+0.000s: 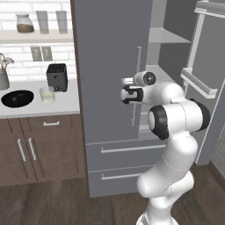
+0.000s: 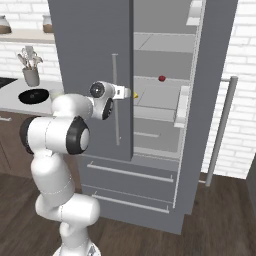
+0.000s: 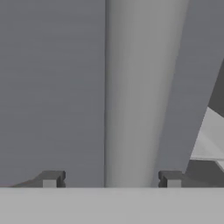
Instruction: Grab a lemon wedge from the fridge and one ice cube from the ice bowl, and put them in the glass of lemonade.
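- fridge (image 2: 90,60) right door swung open, left door shut
- gripper (image 3: 111,179) fingers (image 3: 52,178) spread apart, nothing held, tips either side of a grey upright edge
- lemon wedge (image 2: 135,94) on fridge shelf, just beyond the hand
- ice bowl (image 1: 17,98) and glass of lemonade (image 1: 47,95) side by side on surface (image 1: 66,104), left of fridge

Black toaster (image 1: 56,76) on white counter (image 1: 66,103), against brick wall. Grey utensil cup (image 2: 31,76) holds utensils. Jar (image 1: 24,23), two tall clear glasses (image 1: 42,21) on upper shelf (image 1: 35,37). Brown cabinets (image 1: 39,147) below counter. Wood floor (image 1: 52,202).
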